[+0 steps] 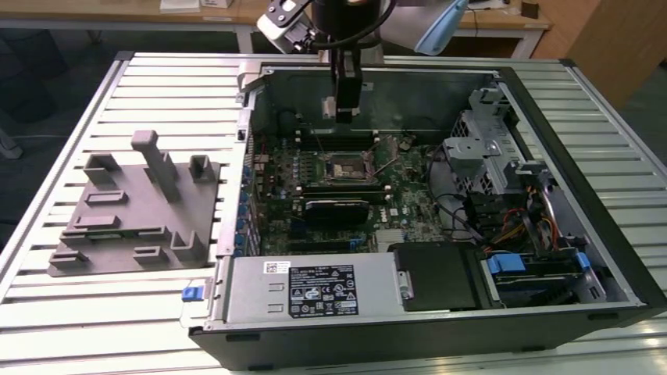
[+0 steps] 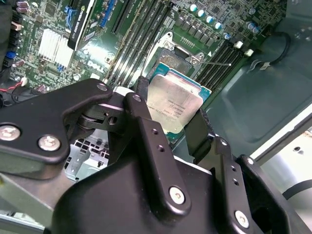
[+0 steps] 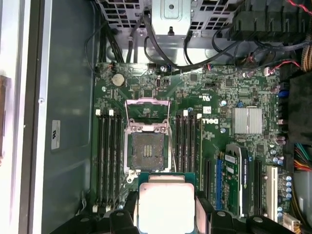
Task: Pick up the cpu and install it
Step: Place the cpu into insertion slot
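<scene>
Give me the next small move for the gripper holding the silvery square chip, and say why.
Probably slide the black gripper, shut on the silvery-grey square cpu, sideways until it hangs squarely above the dark metal-framed socket. In the first wrist view the socket lies open and empty, and the chip appears offset from it, not yet over it.

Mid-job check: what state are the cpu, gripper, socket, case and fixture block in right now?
cpu: gripped by two opposite edges, held above the board, not seated.
gripper: shut on the cpu.
socket: open, load plate raised, empty.
computer case: lying on its side, side panel off.
fixture block: resting at the exterior view's left of the computer case.
</scene>
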Robot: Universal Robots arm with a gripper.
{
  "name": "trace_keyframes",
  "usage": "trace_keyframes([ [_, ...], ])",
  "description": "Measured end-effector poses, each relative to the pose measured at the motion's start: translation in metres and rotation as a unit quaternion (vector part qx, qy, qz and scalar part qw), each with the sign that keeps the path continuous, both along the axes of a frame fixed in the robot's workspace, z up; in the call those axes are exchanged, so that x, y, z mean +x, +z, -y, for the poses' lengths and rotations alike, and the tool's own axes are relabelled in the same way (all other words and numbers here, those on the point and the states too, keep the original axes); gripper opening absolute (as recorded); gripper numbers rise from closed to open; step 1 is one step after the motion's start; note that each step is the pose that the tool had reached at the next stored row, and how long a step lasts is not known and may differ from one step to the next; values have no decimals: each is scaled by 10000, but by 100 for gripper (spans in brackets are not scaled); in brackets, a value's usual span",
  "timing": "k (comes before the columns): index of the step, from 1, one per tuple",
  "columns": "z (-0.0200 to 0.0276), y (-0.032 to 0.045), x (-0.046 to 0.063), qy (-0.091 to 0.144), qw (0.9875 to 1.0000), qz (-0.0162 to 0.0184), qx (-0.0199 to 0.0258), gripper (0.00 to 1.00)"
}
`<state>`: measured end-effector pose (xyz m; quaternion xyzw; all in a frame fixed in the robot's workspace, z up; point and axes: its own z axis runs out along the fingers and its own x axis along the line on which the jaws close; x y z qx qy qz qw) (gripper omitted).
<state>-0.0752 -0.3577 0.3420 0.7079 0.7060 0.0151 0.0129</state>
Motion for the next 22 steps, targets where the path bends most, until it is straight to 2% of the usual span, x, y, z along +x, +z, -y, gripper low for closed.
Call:
trace_keyframes([
  [8, -4, -112, 3, 1, 10000, 0, -7, 54],
  [16, -7, -163, 5, 10, 10000, 12, -8, 54],
  [22, -14, -199, 6, 191, 9998, 12, -7, 54],
])
